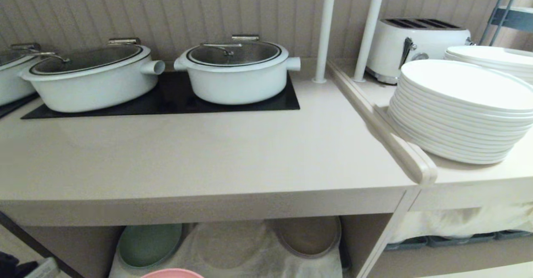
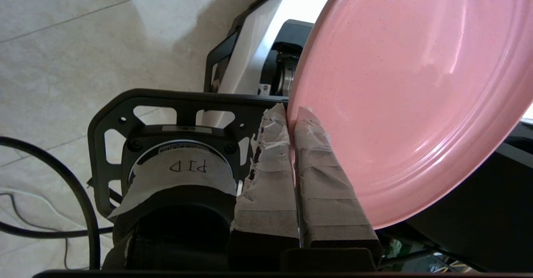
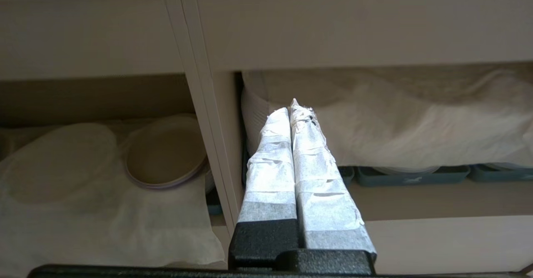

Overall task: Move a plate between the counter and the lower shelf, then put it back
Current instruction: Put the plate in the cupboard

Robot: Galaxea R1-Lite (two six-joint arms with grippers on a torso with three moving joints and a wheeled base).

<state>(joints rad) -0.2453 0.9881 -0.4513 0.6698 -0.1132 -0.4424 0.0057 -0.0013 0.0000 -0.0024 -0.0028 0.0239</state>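
the left gripper is clamped on the rim of the pink plate, in front of the lower shelf; placing it on the counter remains.

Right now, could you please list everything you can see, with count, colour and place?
pots: three, white, glass-lidded, at counter back
counter: one, beige
white plates: two stacks, adjoining top
toaster: one, white, behind stacks
green plate: one, lower shelf, left
beige-grey plate: one, shelf right
grey trays: several, neighbouring compartment
pink plate: one, in left gripper
left gripper: jaws shut on plate rim
right gripper: shut, empty, facing shelves
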